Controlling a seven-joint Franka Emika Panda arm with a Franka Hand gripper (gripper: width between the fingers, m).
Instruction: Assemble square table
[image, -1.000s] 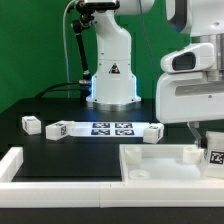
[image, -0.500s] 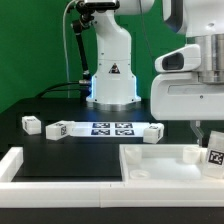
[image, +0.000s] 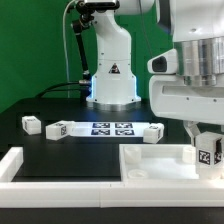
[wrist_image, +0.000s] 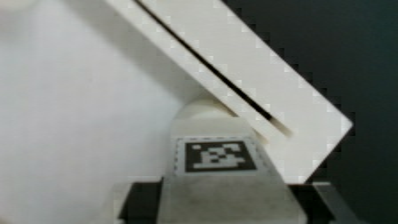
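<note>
We are seeing the gripper (image: 207, 148) hanging over the square panel (image: 150, 165), which is lying at the front of the black table (image: 60, 145), on the exterior view's right. The jaws are partly closed and are squeezing a leg (image: 209, 154) that sits right between them, tag facing out. In the wrist view, a dark finger (wrist_image: 150, 205) is pressing each side of the leg (wrist_image: 217, 150), just beside the panel's raised rim (wrist_image: 267, 80). Three other legs (image: 31, 124) are lying near the marker board (image: 112, 128).
</note>
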